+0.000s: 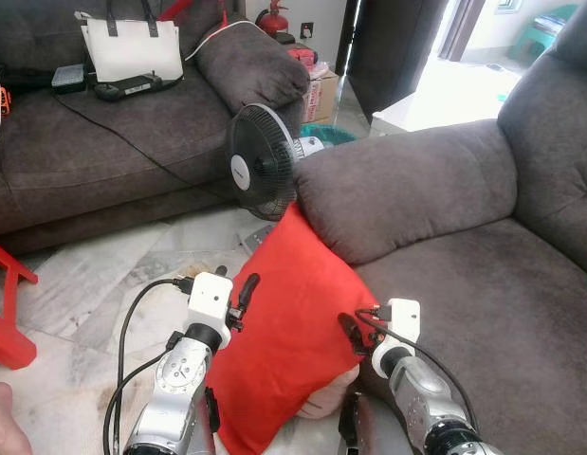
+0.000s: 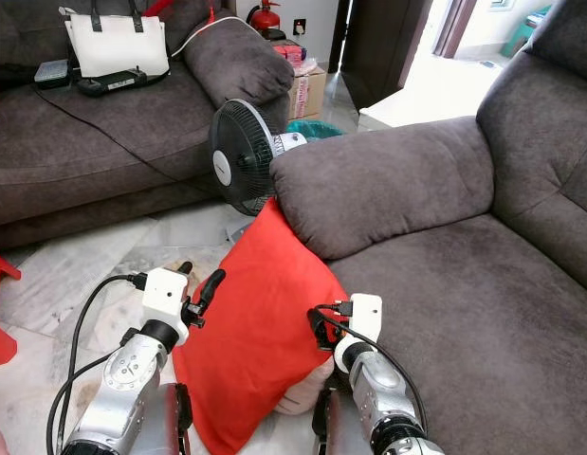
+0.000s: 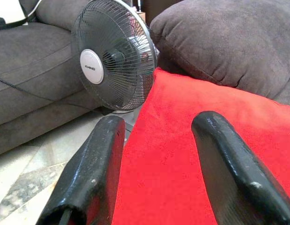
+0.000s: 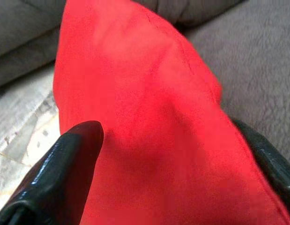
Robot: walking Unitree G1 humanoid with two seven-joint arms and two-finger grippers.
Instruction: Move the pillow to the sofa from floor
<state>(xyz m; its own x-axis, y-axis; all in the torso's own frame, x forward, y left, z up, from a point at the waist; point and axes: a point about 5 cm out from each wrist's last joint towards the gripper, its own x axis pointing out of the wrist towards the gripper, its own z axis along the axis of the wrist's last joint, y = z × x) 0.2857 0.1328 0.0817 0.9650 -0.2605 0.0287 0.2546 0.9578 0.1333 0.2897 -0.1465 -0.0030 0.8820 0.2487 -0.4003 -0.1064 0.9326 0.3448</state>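
- We have the pillow (image 1: 288,322) between our two tools, resting on the floor (image 1: 103,275) and leaning against the sofa, its lower corner down at the tiles and partly hidden by our arms.
- The left tool (image 1: 238,301) sits at the pillow's left edge; in the left wrist view its fingers (image 3: 95,173) stand well apart with the red cloth lying between and past them, so it is open and pressing or bracing, not pinching.
- The right tool (image 2: 321,332) is at the pillow's right edge, beside the sofa's front. In the right wrist view one finger (image 4: 65,168) lies on one face of the pillow and the other on the far side of its edge, so it straddles that edge (we judge it open around the pillow's edge, not yet gripping it).
- The pillow is not yet picked up; it leans against the sofa (image 1: 464,294). Its top corner touches the underside of the sofa's armrest (image 1: 407,190), just in front of the fan (image 1: 262,163).
- Left: grip it, raise it clear of the seat's front edge, carry it rightwards over the seat, and let go. None of it lies on the seat yet.
- The pillow stands on a corner, diamond-wise; its long axis runs from the top corner at the armrest down to the bottom corner near our left arm, leaning a little left at the bottom.
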